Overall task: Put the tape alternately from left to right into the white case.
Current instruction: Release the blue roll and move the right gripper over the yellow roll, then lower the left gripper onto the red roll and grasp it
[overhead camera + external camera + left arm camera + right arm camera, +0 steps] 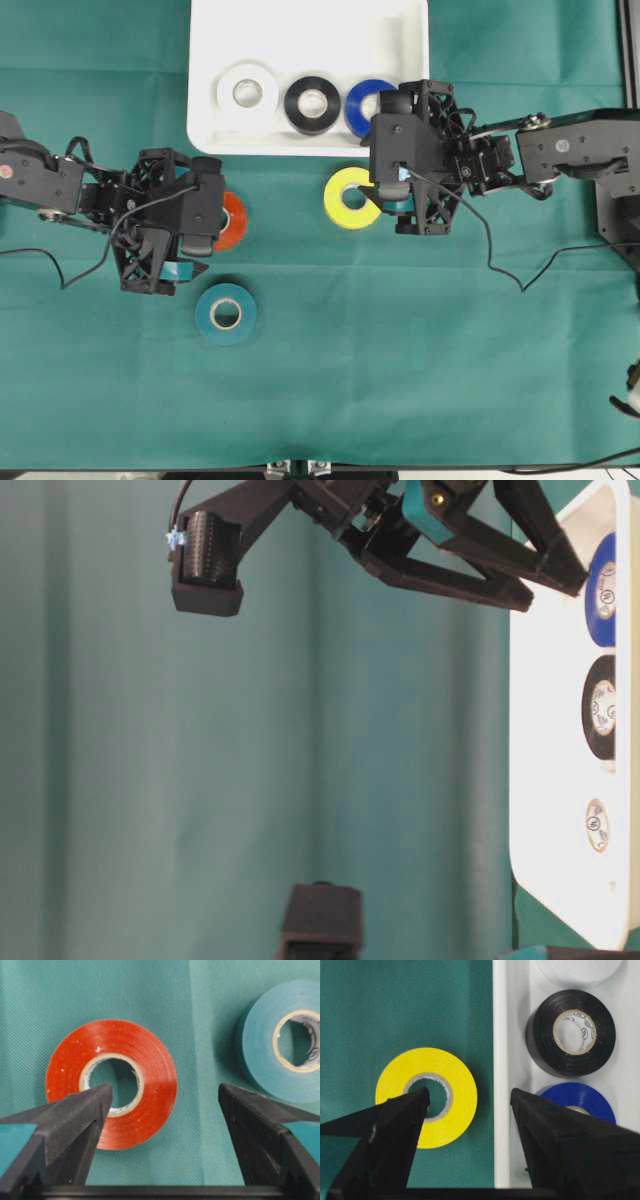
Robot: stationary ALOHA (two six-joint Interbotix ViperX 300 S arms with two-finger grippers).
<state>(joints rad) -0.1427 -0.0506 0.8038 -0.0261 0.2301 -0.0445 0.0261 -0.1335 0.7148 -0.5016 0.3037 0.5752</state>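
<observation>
The white case (pixel 205 60) holds a white roll (pixel 247 93), a black roll (pixel 312 104) and a blue roll (pixel 362 100) in a row. On the green cloth lie a yellow roll (pixel 345 198), a red-orange roll (pixel 234 222) and a teal roll (pixel 226 313). My left gripper (pixel 165 1092) hangs open above the red-orange roll (pixel 111 1082), one fingertip over its core, holding nothing. My right gripper (pixel 470 1092) is open and empty, straddling the case's front rim (pixel 501 1060), with the yellow roll (pixel 426 1096) under one finger and the blue roll (pixel 580 1100) under the other.
Green cloth covers the whole table. The case (pixel 545 780) has bare floor right of the blue roll (pixel 603 590). Cables trail from both arms. The right arm's base (pixel 600 150) sits at the right edge.
</observation>
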